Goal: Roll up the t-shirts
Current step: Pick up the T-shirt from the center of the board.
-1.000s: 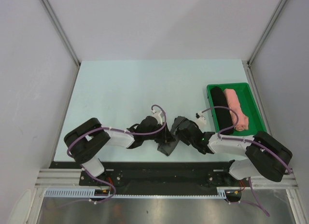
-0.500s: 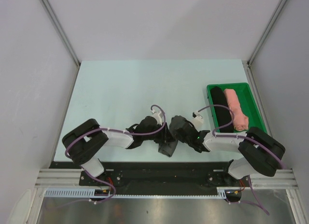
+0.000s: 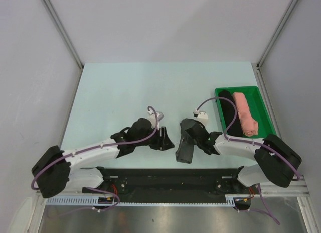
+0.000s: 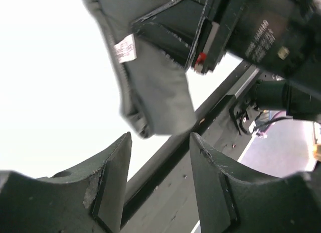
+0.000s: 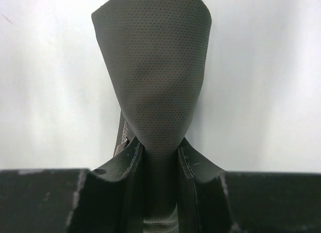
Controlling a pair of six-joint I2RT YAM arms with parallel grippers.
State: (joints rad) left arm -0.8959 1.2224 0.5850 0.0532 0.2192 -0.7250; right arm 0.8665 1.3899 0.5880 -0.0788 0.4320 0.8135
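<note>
The right gripper (image 5: 159, 145) pinches the middle of the grey shirt (image 5: 153, 77) tight. The left gripper (image 4: 159, 138) is partly open and holds nothing. The shirt lies long and thin between them, near the table's (image 3: 125, 92) front edge. I think the rolling is nearly done. Next the shirt must go in the green tray (image 3: 262, 110) by the black roll (image 3: 226, 103) and pink roll (image 3: 246, 115) without coming loose. A second ago both grippers were at the crumpled shirt, and now the left one has let go.

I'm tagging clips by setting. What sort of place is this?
Probably a robotics lab cell, not a home: pale table boxed in by white panels on metal framing, with left arm and right arm bolted on.
</note>
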